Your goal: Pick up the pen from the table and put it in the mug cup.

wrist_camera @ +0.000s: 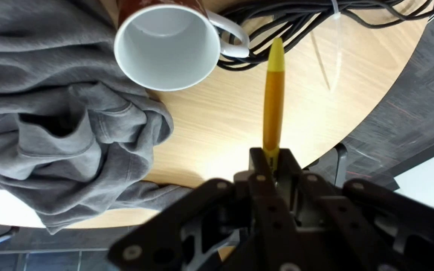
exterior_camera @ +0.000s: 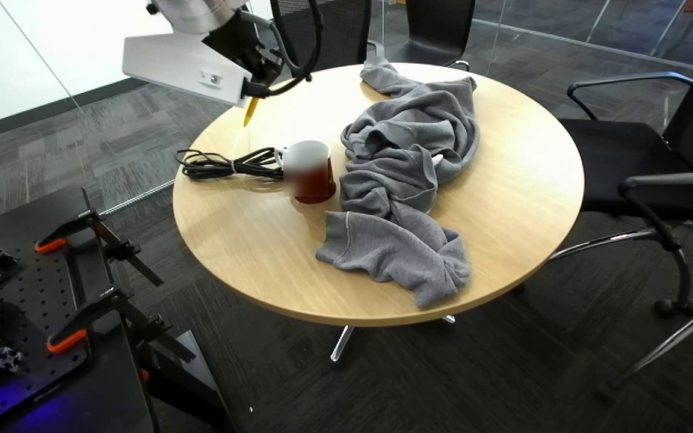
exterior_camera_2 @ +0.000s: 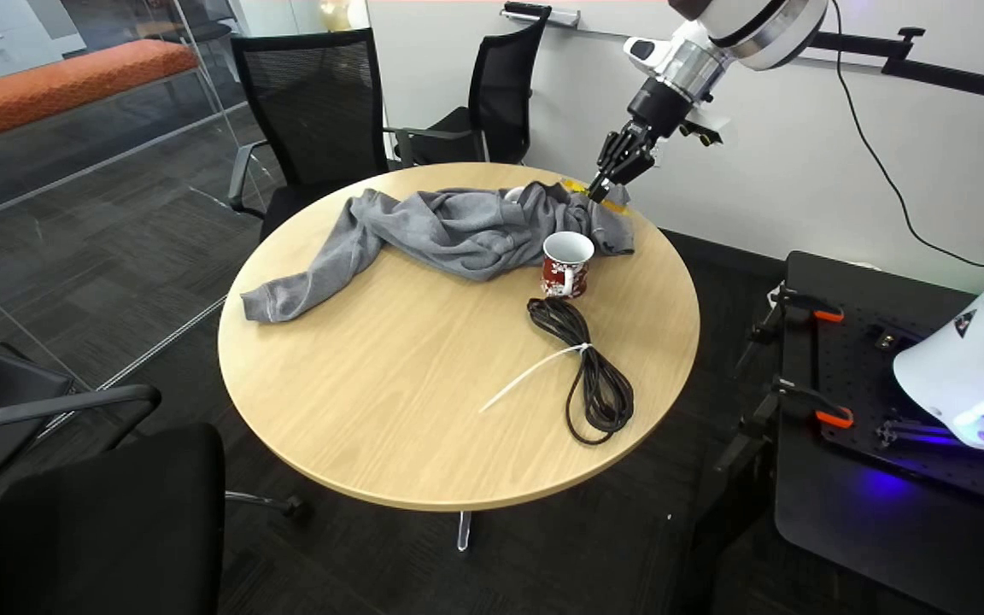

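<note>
The pen (wrist_camera: 273, 101) is yellow-orange with a yellow tip. My gripper (wrist_camera: 271, 158) is shut on its near end, and the pen points away from the fingertips. In an exterior view the pen (exterior_camera: 251, 111) hangs tip down from the gripper (exterior_camera: 265, 66), whose fingertips are hidden behind a white plate. The gripper (exterior_camera_2: 601, 184) also shows over the far edge side of the table (exterior_camera_2: 424, 384). The dark red mug cup (exterior_camera: 316, 180) stands upright on the table, its white inside open upward. In the wrist view the mug (wrist_camera: 168, 56) is up and left of the pen, apart from it.
A crumpled grey sweater (exterior_camera: 412, 132) lies along the table beside the mug. A black coiled cable (exterior_camera_2: 599, 384) with a white tie lies by the mug's handle. Black chairs (exterior_camera: 629, 156) stand around the table. A dark robot stand with clamps (exterior_camera_2: 851, 359) is nearby.
</note>
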`<move>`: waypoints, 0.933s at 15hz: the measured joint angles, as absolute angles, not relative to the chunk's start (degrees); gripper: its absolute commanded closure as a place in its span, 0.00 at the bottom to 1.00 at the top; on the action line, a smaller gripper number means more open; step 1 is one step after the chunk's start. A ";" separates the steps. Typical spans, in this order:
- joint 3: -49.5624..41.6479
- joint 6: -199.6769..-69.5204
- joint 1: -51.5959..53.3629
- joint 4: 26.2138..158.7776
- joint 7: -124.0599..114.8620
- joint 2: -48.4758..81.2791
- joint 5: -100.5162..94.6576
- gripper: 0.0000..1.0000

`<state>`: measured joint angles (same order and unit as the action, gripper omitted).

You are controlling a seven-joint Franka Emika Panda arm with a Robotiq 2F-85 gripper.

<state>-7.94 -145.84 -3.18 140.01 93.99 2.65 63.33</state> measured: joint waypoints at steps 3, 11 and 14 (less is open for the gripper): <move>-7.87 -145.84 -3.18 138.38 101.42 4.79 69.84 0.97; -7.86 -145.79 -3.24 134.03 114.21 11.20 78.97 0.97; -7.87 -145.64 -3.48 132.84 117.51 13.59 80.64 0.97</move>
<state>-7.87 -145.64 -3.48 132.84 117.51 13.59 80.64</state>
